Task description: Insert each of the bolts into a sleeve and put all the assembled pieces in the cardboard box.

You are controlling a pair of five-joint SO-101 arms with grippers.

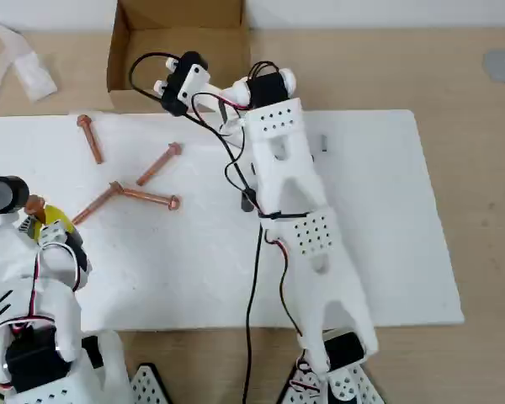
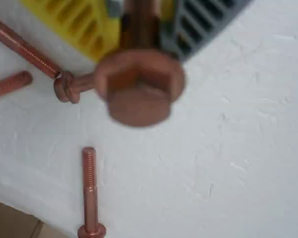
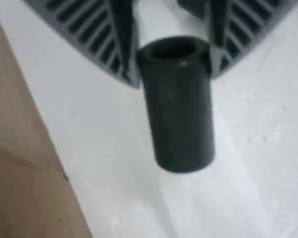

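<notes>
The left tool [image 2: 141,17] is closed on a copper bolt [image 2: 139,89], which is clamped by its shank between a yellow jaw and a grey one, with the hexagonal head left free. In the high view this tool is seen at the lower left of the frame. The right tool [image 3: 174,29] is closed on a black sleeve [image 3: 181,114], and the rim of the bore can be made out at the end nearest the jaws. In the high view the right arm is stretched to the upper middle of the frame, just beside the cardboard box [image 1: 181,38].

The held bolt and the held sleeve are well apart, the sleeve lying up and to the right of the bolt. For insertion, the bolt's long axis would have to be brought into line with the bore; how the free end of the shank points cannot be told.

Four loose bolts [image 1: 147,197] are spread over the white foam sheet [image 1: 387,252] on the desk [image 1: 454,67], between the two tools and nearer the left arm.
</notes>
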